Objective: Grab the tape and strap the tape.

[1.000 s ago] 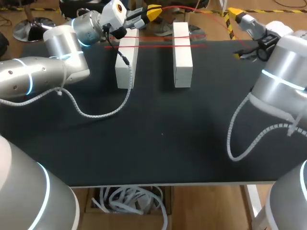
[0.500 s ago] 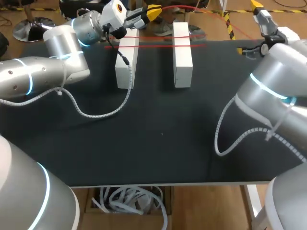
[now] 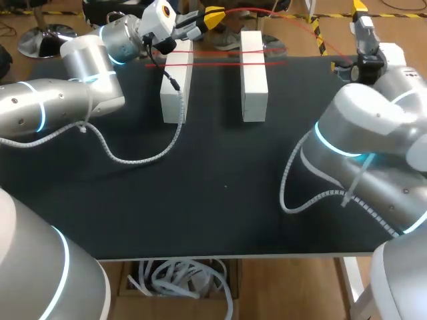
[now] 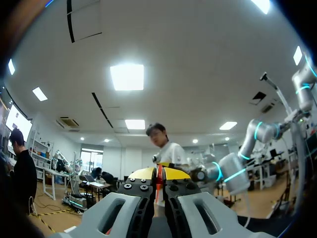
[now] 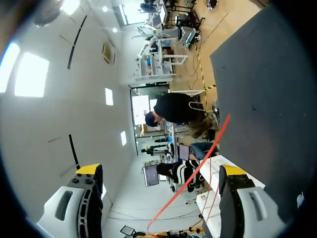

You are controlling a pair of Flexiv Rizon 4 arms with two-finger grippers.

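Far left, at the back edge of the desk [image 3: 220,187]: the left pincer [image 3: 213,15], squeezed narrow on the end of the red tape [image 3: 217,51]. From the left wrist, just a thin red strip pinched between the two yellow tips.

Next along, two lines of tape pulled straight across the tops of the left white block [image 3: 175,90] and the right white block [image 3: 253,83], with a gap between the blocks. Then off in a loose curve toward the right.

Probably very light, thin and floppy. Goes straight only when pulled. Could slip out or snap, so best to pinch it flat on the loose part past the right white block and pull gently.

Far right: the right pincer [image 5: 161,171], spread wide, with the tape running through the gap and not pinched by either finger.
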